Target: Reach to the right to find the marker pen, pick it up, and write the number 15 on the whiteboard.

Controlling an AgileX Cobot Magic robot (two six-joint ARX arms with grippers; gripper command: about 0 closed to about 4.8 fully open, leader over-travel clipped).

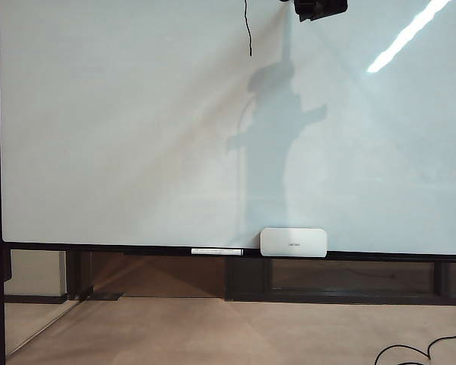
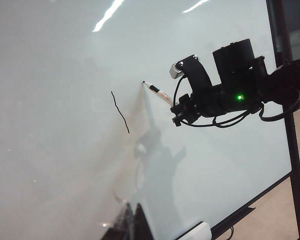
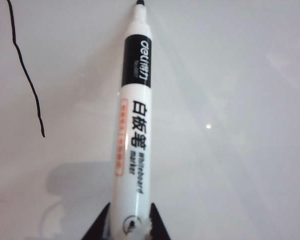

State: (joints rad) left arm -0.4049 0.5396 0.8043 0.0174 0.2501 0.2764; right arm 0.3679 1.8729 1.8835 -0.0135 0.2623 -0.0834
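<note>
A large glossy whiteboard (image 1: 137, 137) with a thin dark frame is recorded across nearly the whole exterior view, a beige floor (image 1: 213, 334) below it and a black cable (image 1: 418, 350) lying at the floor's right. One wobbly black stroke (image 1: 248, 26) is marked near the board's top edge, just right of its middle; only this single vertical line of the number is seen, also visible in the left wrist view (image 2: 120, 112) and the right wrist view (image 3: 27, 75). On the ledge along the board's bottom edge a long white pen (image 1: 216, 250) is laid flat, and just to its right a white rounded eraser block (image 1: 293, 242) is stood against the board. The right gripper (image 2: 182, 111) is held at the board's top edge, right of the stroke, its fingers (image 3: 157, 225) clenched on the marker pen (image 3: 135, 115), whose black tip (image 2: 144, 82) is placed at the board surface, apart from the stroke. The left gripper is seen only by its finger tips, at the bottom of the left wrist view; its fingers are shut on nothing.
</note>
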